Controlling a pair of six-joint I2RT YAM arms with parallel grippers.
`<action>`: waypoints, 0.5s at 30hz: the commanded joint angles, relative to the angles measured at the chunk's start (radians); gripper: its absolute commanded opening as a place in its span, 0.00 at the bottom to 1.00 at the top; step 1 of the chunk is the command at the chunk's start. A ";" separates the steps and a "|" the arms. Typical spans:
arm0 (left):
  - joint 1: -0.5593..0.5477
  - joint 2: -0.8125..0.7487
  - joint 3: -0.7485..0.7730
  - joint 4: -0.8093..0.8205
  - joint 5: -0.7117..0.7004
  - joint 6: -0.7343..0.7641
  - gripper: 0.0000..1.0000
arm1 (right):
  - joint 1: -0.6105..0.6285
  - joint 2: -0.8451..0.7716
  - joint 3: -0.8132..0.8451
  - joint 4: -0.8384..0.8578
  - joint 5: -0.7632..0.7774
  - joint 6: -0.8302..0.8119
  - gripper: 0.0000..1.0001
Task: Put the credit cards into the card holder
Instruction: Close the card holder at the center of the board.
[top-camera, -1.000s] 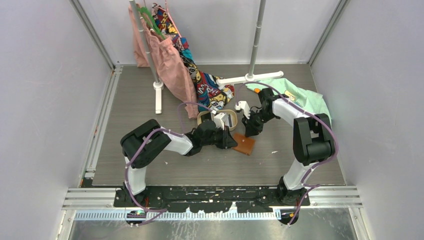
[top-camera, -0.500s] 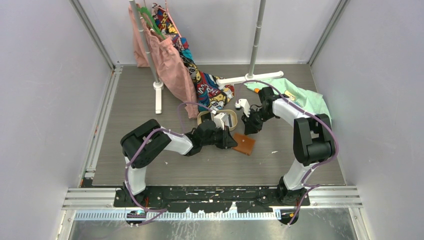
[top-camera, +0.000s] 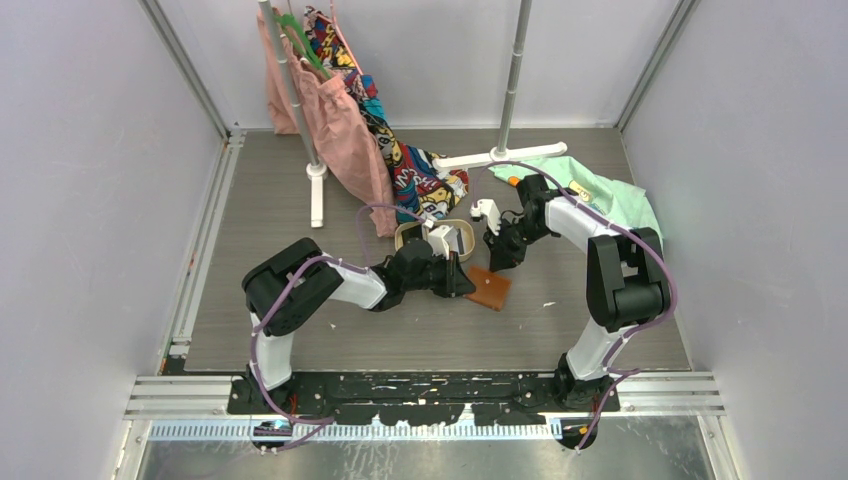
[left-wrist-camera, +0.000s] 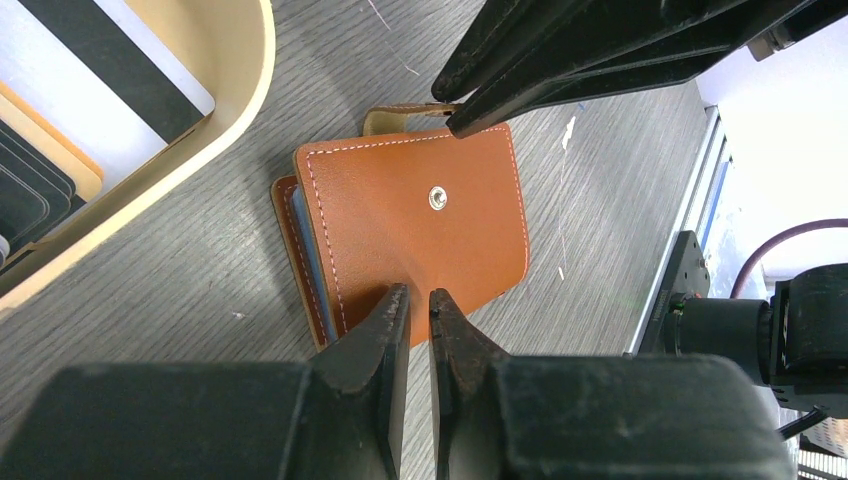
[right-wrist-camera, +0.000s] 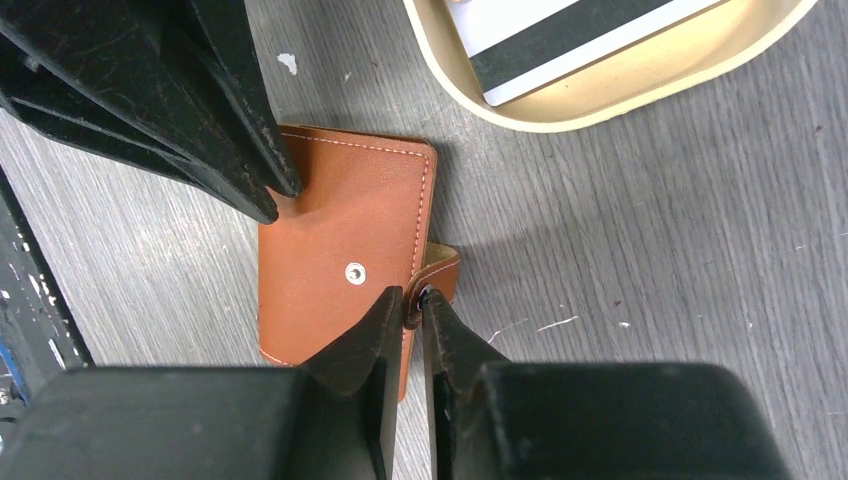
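Observation:
The tan-brown card holder (top-camera: 490, 290) lies closed on the table, its snap stud up. In the left wrist view my left gripper (left-wrist-camera: 418, 295) is shut on the near edge of the holder's cover (left-wrist-camera: 420, 215), and a blue card edge (left-wrist-camera: 305, 255) shows inside. In the right wrist view my right gripper (right-wrist-camera: 412, 295) is shut on the holder's snap tab (right-wrist-camera: 440, 270) beside the cover (right-wrist-camera: 335, 250). More credit cards (left-wrist-camera: 110, 60), white with black stripes, lie in the oval tray (right-wrist-camera: 620, 95). From above, both grippers, left (top-camera: 465, 285) and right (top-camera: 497, 262), meet over the holder.
The oval wooden tray (top-camera: 405, 232) sits just behind the holder. A white rack (top-camera: 316, 190) with hanging clothes (top-camera: 350, 120) stands at the back. A green cloth (top-camera: 600, 200) lies at the back right.
My right gripper has narrowed onto the snap tab. The left gripper and the card holder have stayed put.

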 joint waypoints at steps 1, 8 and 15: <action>0.001 0.015 0.016 -0.030 0.006 0.024 0.14 | 0.002 -0.043 0.045 -0.020 -0.018 -0.014 0.18; 0.001 0.017 0.017 -0.029 0.006 0.023 0.14 | 0.001 -0.049 0.044 -0.020 -0.017 -0.010 0.19; 0.001 0.018 0.015 -0.026 0.006 0.022 0.14 | 0.000 -0.027 0.055 -0.041 -0.002 -0.025 0.10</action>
